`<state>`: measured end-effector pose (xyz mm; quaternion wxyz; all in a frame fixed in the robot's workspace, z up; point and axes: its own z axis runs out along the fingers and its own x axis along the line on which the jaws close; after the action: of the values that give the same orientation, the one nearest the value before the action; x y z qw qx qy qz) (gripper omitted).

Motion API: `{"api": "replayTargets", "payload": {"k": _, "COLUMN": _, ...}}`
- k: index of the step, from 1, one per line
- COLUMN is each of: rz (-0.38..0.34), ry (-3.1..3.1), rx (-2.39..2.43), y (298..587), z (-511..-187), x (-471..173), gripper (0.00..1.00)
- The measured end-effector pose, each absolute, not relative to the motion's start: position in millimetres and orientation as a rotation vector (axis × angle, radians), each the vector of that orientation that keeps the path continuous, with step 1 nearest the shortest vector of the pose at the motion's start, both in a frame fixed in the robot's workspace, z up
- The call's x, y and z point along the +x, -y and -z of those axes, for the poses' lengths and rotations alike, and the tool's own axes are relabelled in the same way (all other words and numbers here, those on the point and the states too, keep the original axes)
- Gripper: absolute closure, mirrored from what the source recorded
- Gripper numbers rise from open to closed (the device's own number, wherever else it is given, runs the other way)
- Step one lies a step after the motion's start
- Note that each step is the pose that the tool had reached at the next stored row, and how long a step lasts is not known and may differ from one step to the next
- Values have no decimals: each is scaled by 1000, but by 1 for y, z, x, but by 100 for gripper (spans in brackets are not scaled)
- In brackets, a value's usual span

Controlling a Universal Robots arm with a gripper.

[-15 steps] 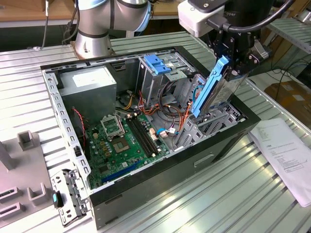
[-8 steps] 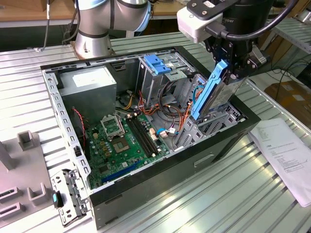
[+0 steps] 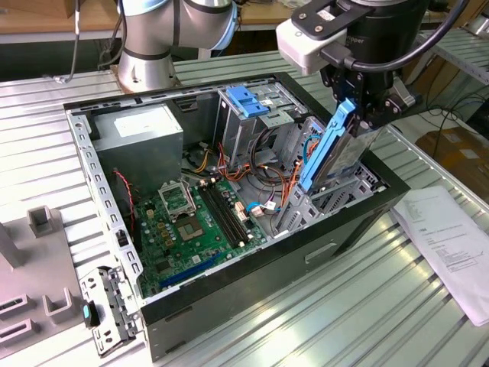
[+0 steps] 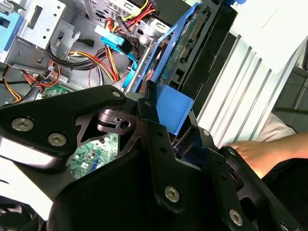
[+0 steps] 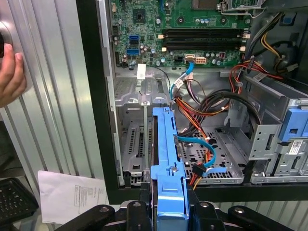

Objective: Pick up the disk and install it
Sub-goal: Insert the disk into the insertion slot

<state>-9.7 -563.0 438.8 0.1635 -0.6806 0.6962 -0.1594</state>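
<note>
The claw point(image 3: 359, 107) is shut tight on the upper end of the disk point(image 3: 332, 145), gripping it from both sides. In both wrist views the light-blue rail shows squeezed in the middle of the black linkage. The disk hangs tilted over the open computer case point(image 3: 252, 279), at the case's corner on the exterior view's right. Its lower end dips below the case's rim, in among the bare metal drive bays point(image 5: 221, 149) and the orange and red wires point(image 5: 202, 108). I can't tell whether that lower end touches the bay. A thin blue cable point(image 5: 192, 139) loops through the same corner of the case.

The green motherboard point(image 3: 195, 222) lies flat on the case's floor. The grey power-supply box point(image 3: 141, 134) sits in the case's far corner on the exterior view's left. A metal cage topped with a blue latch point(image 3: 248, 99) stands against the case's far wall, between that box and the held disk.

The case rests on a ribbed metal counter point(image 3: 344, 321). A printed sheet of paper point(image 3: 451, 237) lies just off the case's corner on the exterior view's right. A person's hand point(image 5: 9, 72) shows outside the case wall, well apart from the claw. A loose metal bracket point(image 3: 111, 310) lies by the case's near corner on the exterior view's left.
</note>
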Motion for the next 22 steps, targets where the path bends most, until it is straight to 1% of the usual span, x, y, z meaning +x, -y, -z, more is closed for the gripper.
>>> {"api": "replayTargets", "payload": {"k": 9, "rz": 455, "ry": -1985, "rx": -1941, "y": 564, "z": -431, "x": -10, "gripper": 63}}
{"api": "replayTargets", "payload": {"k": 18, "rz": 455, "ry": -1985, "rx": -1941, "y": 564, "z": -431, "x": -10, "gripper": 63}}
{"api": "replayTargets", "payload": {"k": 19, "rz": 455, "ry": -1985, "rx": -1941, "y": 564, "z": -431, "x": -10, "gripper": 62}}
{"api": "replayTargets", "payload": {"k": 21, "rz": 455, "ry": -1985, "rx": -1941, "y": 564, "z": -431, "x": -10, "gripper": 49}}
{"api": "replayTargets", "payload": {"k": 22, "rz": 455, "ry": -1985, "rx": -1941, "y": 564, "z": -431, "x": -10, "gripper": 49}}
